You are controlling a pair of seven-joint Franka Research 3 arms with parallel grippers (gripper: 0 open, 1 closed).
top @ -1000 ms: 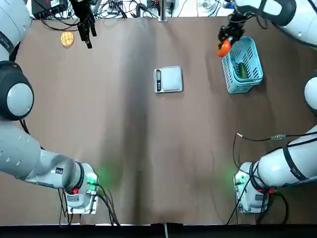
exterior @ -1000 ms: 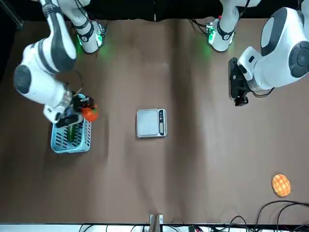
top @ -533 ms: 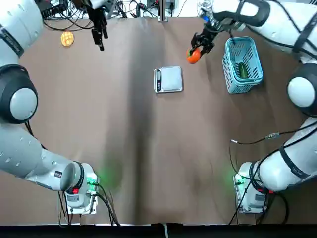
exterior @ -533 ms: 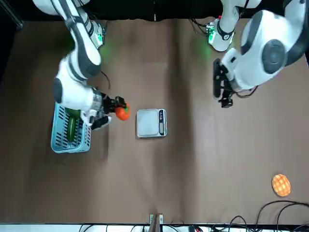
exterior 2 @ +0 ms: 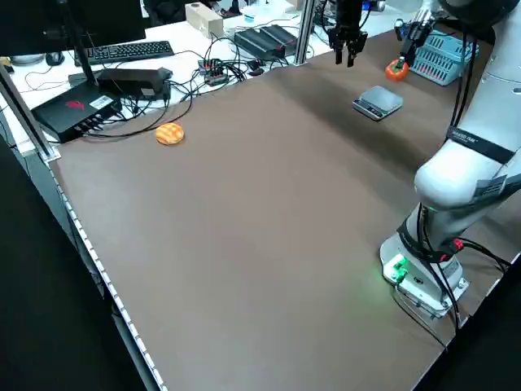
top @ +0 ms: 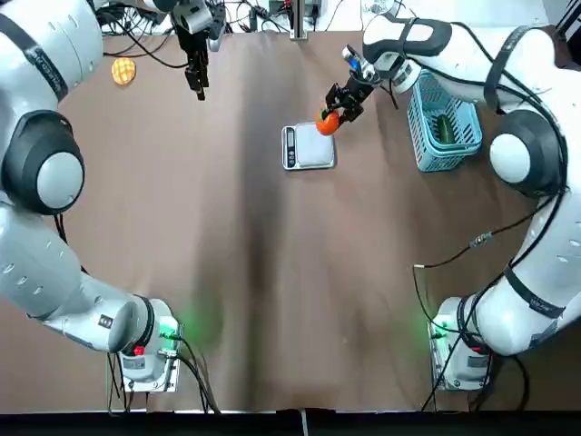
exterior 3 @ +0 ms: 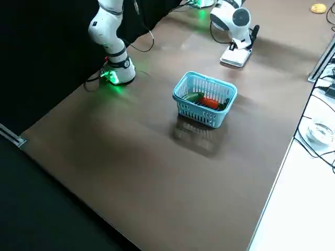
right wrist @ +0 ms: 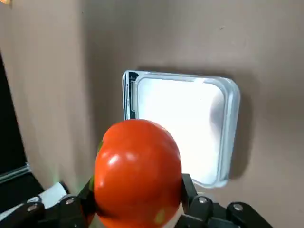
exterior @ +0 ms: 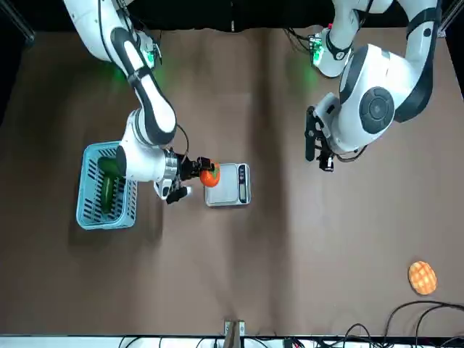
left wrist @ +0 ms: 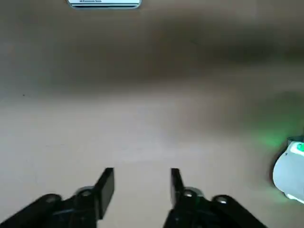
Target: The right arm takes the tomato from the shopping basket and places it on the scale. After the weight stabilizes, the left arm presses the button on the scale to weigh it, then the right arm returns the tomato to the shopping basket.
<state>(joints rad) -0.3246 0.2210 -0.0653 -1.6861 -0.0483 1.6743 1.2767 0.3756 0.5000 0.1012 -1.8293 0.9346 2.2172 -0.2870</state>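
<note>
the tomato [top: 327, 123] is clamped between the fingers of the right gripper [top: 330, 116], and it is held in the air at the edge of the scale [top: 310, 146] that faces the basket [top: 445, 118]. it is not yet set on the plate. in the right wrist view the tomato [right wrist: 137, 171] is seen above one edge of the scale [right wrist: 180, 126], with most of the bright plate lying beyond it, so the centre of the plate lies away from the basket as seen from the gripper. the dark display strip runs along the scale's far edge from the basket, on the side of the left gripper [top: 195, 74].

as a judgement, the coming move turns on this: a short carry over the plate, away from the basket, and then a lowering, so that the tomato rests in the middle and not on the rim, where it could roll off.

the left gripper is held well apart from the scale, on its display side, and its fingers [left wrist: 105, 183] are seen apart with nothing between them. of the two arms it is the farther one from the plate, but it stands on the button side.
</note>
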